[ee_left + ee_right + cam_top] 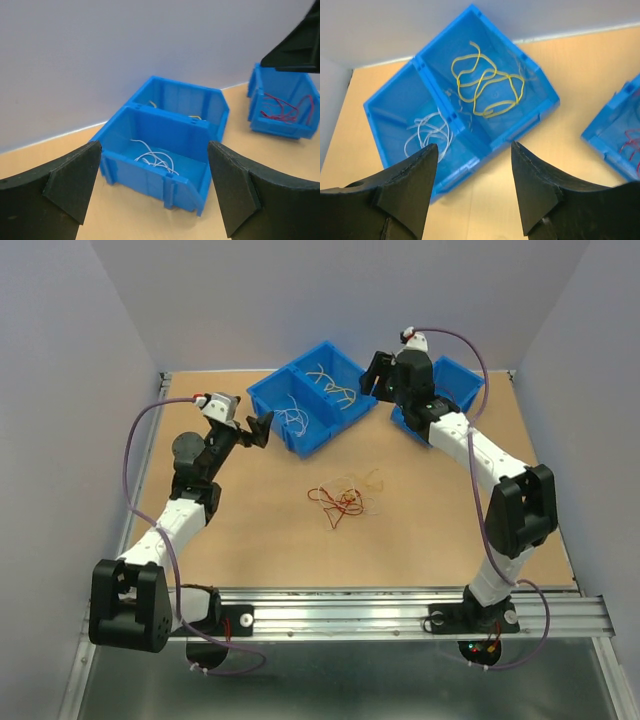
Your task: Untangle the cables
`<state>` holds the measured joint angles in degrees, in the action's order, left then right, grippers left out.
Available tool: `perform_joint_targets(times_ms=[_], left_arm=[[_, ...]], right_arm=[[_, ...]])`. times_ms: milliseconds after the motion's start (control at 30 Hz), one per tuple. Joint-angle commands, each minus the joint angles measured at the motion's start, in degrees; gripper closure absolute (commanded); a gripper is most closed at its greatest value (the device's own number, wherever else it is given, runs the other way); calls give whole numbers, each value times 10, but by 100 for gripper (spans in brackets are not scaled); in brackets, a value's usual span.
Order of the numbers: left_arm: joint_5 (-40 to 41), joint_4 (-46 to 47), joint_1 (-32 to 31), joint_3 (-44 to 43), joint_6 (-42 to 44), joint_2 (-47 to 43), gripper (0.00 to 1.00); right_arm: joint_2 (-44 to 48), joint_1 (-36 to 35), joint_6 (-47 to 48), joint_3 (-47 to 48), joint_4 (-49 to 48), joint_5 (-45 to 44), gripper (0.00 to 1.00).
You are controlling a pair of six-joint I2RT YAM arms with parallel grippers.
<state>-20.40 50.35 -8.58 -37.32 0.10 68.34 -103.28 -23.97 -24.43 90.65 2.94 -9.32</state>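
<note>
Top view: a tangle [340,498] of red and yellow strands lay mid-surface [250,540], well back from both sets of fingers, toward the arm bases. The left fingers [262,427] stood wide open and empty, just short of the double bin [310,400]. The right fingers [376,368] hung over that bin's far cell.

Left wrist: white cables [155,157] lay ahead between the fingers, in the near cell. Red cables [282,107] lay in the single bin [300,131] off to the right.

Right wrist: the fingers were partly open with nothing held. Yellow cables [485,82] lay below and ahead.

Judged: sorting by colour, between picks. Next move calls for returning to the tangle, pinching one strand and drawing it out slowly.
</note>
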Motion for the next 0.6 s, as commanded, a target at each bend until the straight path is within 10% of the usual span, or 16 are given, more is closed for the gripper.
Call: perform_joint_targets(times_ms=[0, 567], left_arm=[[-101, -7, -26, -4, 46, 10, 1], [-47, -150, -239, -7, 305, 50, 3]], right_arm=[[52, -1, -20, -90, -21, 56, 35], [381, -57, -126, -448, -61, -8, 27]])
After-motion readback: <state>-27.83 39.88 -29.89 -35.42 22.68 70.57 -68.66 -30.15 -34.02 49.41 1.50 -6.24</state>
